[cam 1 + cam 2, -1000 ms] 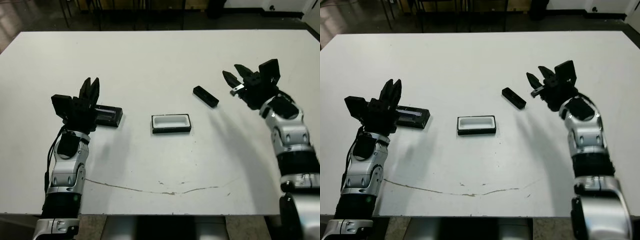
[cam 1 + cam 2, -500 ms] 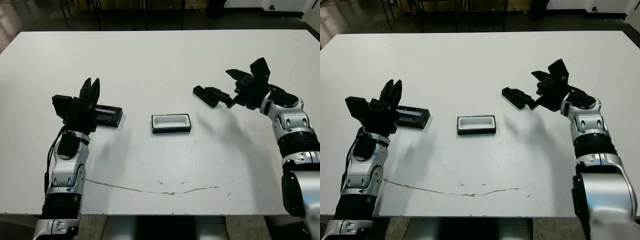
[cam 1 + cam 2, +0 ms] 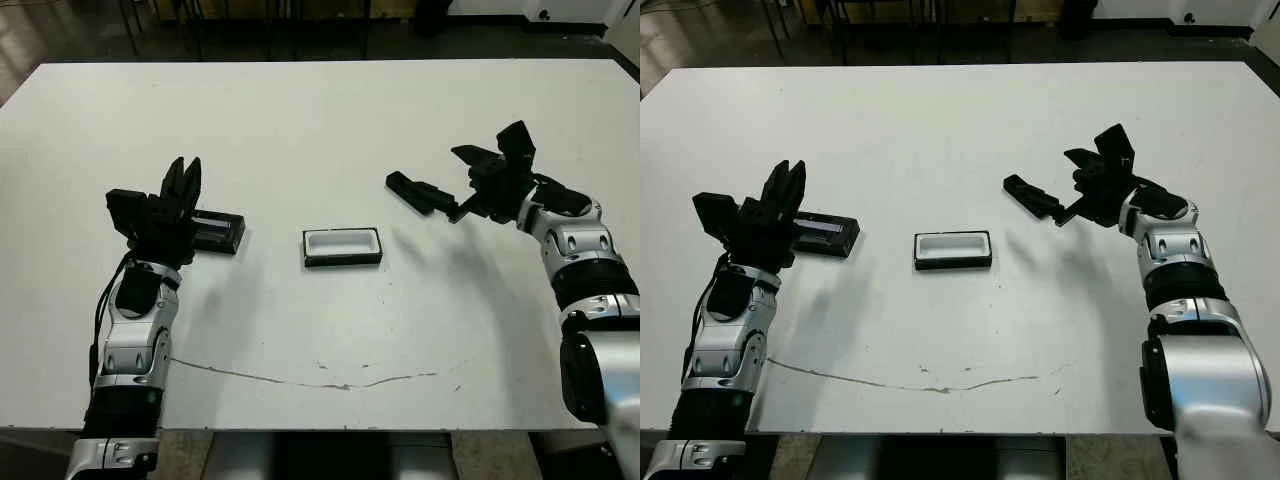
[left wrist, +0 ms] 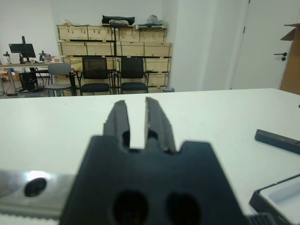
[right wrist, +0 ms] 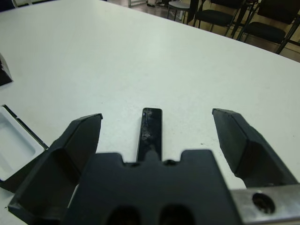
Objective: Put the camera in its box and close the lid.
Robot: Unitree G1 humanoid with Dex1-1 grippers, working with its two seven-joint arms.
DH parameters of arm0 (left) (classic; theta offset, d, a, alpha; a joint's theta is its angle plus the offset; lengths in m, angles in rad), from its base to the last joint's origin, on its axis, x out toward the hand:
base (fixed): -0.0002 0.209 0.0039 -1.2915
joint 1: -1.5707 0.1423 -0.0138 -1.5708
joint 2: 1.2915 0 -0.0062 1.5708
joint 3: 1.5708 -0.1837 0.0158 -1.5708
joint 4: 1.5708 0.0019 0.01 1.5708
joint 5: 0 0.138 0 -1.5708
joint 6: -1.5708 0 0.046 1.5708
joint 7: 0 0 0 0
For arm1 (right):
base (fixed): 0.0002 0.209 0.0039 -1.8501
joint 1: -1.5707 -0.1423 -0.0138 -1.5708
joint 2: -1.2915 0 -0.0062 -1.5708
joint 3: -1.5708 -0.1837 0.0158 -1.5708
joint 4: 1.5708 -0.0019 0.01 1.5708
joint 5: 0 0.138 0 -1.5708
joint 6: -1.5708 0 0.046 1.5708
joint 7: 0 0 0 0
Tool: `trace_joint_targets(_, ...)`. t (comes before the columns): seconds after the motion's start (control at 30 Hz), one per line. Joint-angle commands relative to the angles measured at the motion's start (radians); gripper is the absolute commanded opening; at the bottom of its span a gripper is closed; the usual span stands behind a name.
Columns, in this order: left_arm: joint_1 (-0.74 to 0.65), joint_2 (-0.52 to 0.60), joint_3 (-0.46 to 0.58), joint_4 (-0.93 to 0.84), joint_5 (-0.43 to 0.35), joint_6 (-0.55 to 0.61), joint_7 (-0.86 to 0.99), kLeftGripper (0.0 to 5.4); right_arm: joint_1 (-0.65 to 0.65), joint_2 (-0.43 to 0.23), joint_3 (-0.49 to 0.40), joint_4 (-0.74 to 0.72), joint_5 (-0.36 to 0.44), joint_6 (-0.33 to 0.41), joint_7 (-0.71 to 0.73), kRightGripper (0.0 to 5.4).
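Your right gripper (image 5: 154, 140) stood spread wide astride the camera (image 3: 411, 192), right of frame centre. It looked rigid, glossy, probably slippery; grip its long sides. Left gripper (image 4: 138, 123) was nearly closed, empty.

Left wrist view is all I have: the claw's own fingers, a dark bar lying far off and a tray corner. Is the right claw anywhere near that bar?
Observer: Yes. The right claw is open, with the camera lying on the table between its spread fingers, not yet gripped.
Operator: Is anything in the tray?
Observer: No, the box shows only bare white lining.
Operator: And the lid?
Observer: The lid lies flat beside the left claw, which is nearly shut and holds nothing.
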Motion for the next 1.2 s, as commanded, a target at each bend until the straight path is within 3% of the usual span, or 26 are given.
trace_joint_targets(0.03, 0.016, 0.009, 0.000, 0.010, 0.004, 0.005, -0.004, 0.00, -0.017, 0.008, 0.018, 0.044, -0.035, -0.004, -0.025, 5.38)
trace_joint_targets(0.43, 0.020, 0.007, 0.000, 0.013, 0.008, 0.003, -0.001, 0.00, -0.063, 0.045, 0.068, 0.151, -0.124, -0.009, -0.087, 5.38)
trace_joint_targets(0.8, 0.026, 0.007, 0.002, 0.014, 0.003, -0.006, -0.008, 0.00, -0.061, 0.075, 0.065, 0.216, -0.141, 0.039, -0.137, 5.38)
trace_joint_targets(1.07, 0.033, 0.009, -0.002, 0.006, 0.013, 0.005, 0.001, 0.00, -0.034, 0.078, 0.067, 0.218, -0.158, 0.020, -0.190, 5.38)
trace_joint_targets(1.2, 0.033, 0.006, -0.002, 0.009, 0.013, 0.002, 0.002, 0.00, -0.026, 0.086, 0.054, 0.211, -0.149, 0.033, -0.208, 4.81)
